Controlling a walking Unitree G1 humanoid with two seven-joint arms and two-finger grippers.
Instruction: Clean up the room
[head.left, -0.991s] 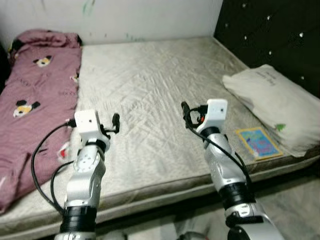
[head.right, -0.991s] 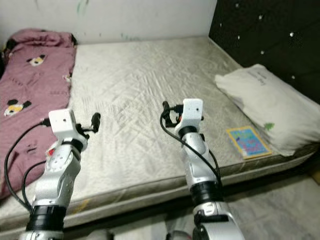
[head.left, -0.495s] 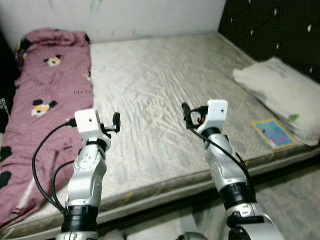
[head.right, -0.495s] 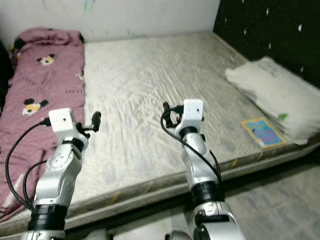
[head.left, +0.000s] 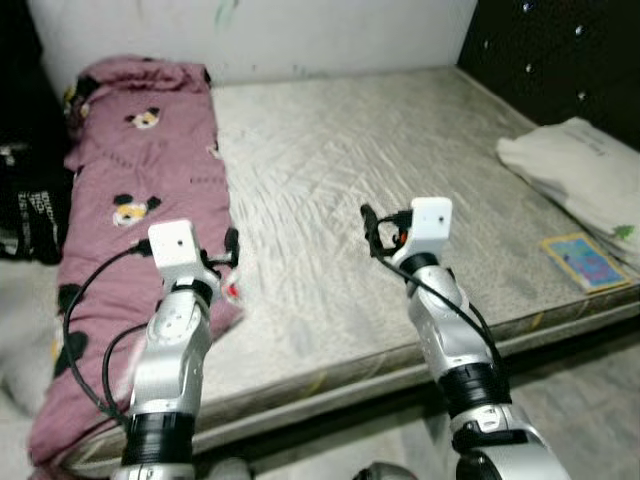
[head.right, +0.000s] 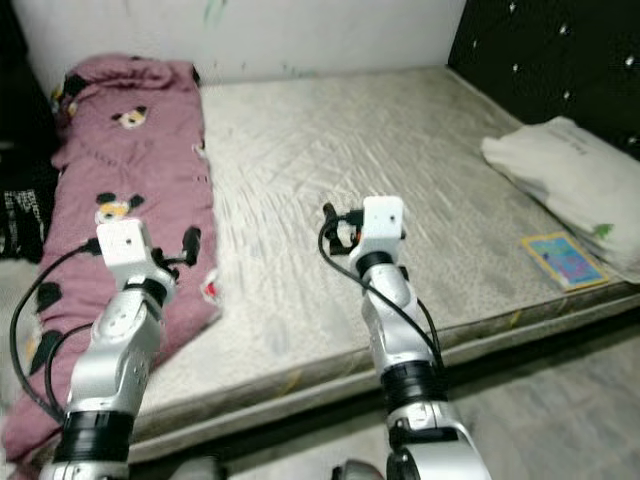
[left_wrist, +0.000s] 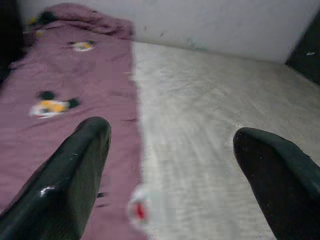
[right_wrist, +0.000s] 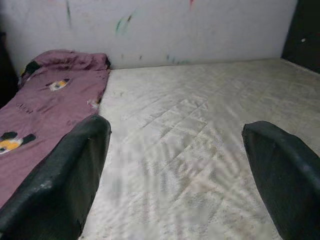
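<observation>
Left gripper (left_wrist: 170, 175) and right gripper (right_wrist: 175, 175), both spread wide and empty, we hold raised over the bed, ready for the pink blanket (head.left: 130, 200) along its left edge.

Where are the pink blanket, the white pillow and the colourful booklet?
pink blanket (head.left: 140, 180), left eye view, its middle.
white pillow (head.left: 580, 165), left eye view, its top.
colourful booklet (head.left: 587, 262), left eye view, its cover.
</observation>
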